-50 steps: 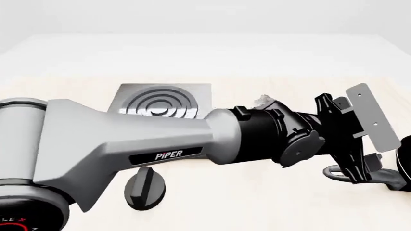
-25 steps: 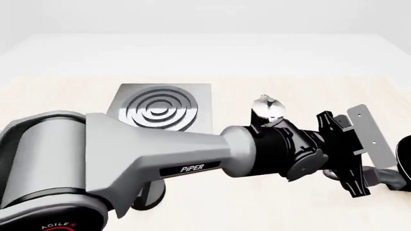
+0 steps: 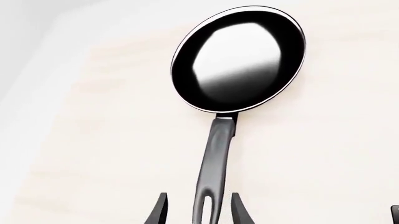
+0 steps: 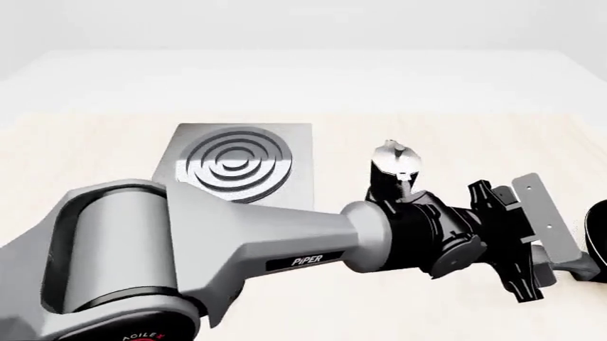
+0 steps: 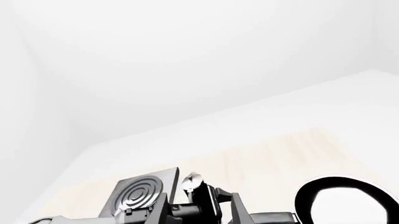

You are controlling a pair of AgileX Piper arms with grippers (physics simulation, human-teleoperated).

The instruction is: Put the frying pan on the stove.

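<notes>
The frying pan (image 3: 238,59) is round and glossy black and lies flat on the table, its dark grey handle (image 3: 213,172) pointing at my left gripper. My left gripper (image 3: 199,215) is open, with one finger on each side of the handle's holed end and a gap on both sides. In the front view the pan (image 4: 599,234) shows only at the right edge, with the left gripper (image 4: 548,268) at its handle. The stove (image 4: 237,165) is a grey square slab with silver rings, far left of the pan; it also shows in the right wrist view (image 5: 138,196). My right gripper shows only its fingertips, at the bottom of the right wrist view.
A black-and-silver moka pot (image 4: 393,168) stands between the stove and the pan, just behind my left forearm (image 4: 284,249), which crosses the front of the table from lower left to right. The right wrist view shows the pan (image 5: 349,203) at the lower right.
My left arm has swung lower and toward the near side, bringing the gripper down to the pan's handle. More of the moka pot and the stove's front edge have come into sight.
</notes>
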